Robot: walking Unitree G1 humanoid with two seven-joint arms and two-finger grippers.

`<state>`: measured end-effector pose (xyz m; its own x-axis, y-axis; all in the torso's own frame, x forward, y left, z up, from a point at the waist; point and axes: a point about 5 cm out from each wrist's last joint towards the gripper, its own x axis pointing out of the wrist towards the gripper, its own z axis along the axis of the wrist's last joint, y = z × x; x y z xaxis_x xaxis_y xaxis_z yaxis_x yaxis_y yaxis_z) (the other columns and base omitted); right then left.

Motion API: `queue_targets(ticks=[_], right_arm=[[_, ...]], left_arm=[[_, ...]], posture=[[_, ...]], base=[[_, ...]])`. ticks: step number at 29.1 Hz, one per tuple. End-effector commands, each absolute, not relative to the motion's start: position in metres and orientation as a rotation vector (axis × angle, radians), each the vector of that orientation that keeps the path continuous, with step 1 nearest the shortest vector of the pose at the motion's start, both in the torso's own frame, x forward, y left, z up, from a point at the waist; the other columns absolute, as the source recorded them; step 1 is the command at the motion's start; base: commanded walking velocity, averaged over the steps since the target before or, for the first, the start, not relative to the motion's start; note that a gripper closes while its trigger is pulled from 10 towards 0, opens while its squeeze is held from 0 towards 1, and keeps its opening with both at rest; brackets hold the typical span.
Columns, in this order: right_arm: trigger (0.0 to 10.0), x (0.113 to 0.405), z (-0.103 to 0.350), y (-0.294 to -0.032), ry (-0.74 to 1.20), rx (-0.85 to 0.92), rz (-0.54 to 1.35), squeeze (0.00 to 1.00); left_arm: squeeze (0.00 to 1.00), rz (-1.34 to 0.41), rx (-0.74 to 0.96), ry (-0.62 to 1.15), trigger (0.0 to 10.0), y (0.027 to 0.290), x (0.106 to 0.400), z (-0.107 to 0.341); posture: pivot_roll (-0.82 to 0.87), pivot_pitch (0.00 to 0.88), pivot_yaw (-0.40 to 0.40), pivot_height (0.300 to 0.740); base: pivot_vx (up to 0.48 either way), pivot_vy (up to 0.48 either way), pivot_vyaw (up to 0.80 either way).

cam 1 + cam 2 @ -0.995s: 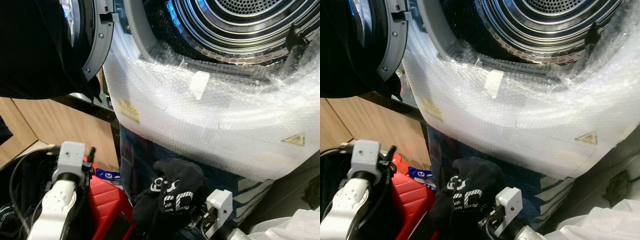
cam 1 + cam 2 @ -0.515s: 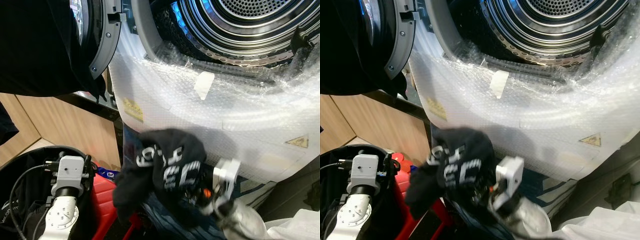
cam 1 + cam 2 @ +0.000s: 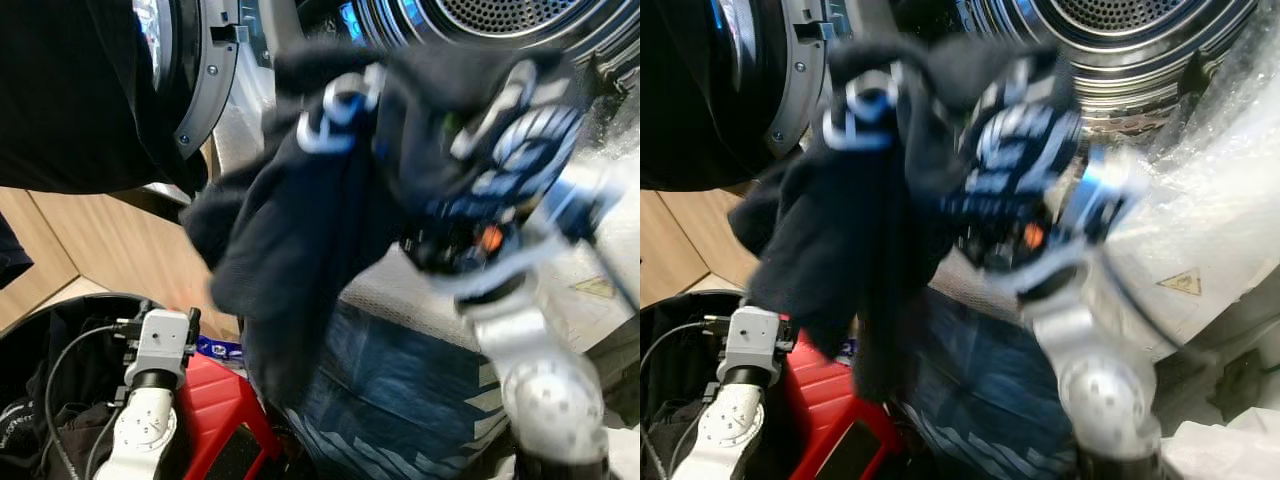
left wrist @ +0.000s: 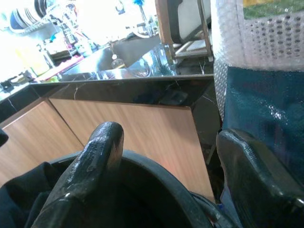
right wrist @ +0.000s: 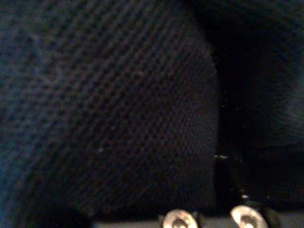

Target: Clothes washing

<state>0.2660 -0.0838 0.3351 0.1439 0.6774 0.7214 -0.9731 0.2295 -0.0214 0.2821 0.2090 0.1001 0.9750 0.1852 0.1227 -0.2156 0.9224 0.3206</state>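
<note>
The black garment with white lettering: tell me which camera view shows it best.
The left eye view: the black garment hangs whole from the raised right gripper before the drum opening. The right eye view shows the same, equally blurred. The right wrist view gives dark weave close up. The left wrist view looks elsewhere.

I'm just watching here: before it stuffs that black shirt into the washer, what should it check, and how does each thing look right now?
1. Black garment held by the right gripper: ok, it hangs from the raised arm.
2. Drum opening clear: ok as far as seen.
3. Door swung out of the way: ok, open at the left.
4. Garment's trailing end clear of the bubble-wrapped rim: not ok, it hangs well below.
5. Left gripper free: ok, open over the black basket.
</note>
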Motion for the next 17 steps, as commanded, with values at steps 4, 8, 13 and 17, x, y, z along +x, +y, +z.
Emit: queue_targets(ticks=[4, 8, 13, 17], right_arm=[[0.0, 0.282, 0.395, -0.100, -0.899, 0.652, 1.237, 0.00], [0.0, 0.299, 0.421, -0.097, -0.919, 0.601, 1.231, 0.00], [0.0, 0.342, 0.446, -0.089, -0.829, 0.471, 1.073, 0.00], [0.0, 0.358, 0.464, -0.089, -0.783, 0.397, 0.951, 0.00]], left_arm=[[0.00, 0.215, 0.350, -0.084, 10.0, 0.208, 0.281, 0.095], [0.00, 0.205, 0.346, -0.088, 10.0, 0.205, 0.282, 0.094], [0.00, 0.207, 0.337, -0.085, 10.0, 0.201, 0.282, 0.093], [0.00, 0.195, 0.334, -0.082, 10.0, 0.198, 0.282, 0.092]], posture=[[0.00, 0.070, -0.021, 0.740], [0.01, 0.065, -0.032, 0.740], [0.01, 0.059, -0.045, 0.740], [0.01, 0.059, -0.049, 0.740]], base=[[0.000, 0.000, 0.00], [0.000, 0.000, 0.00], [0.000, 0.000, 0.00], [0.000, 0.000, 0.00]])
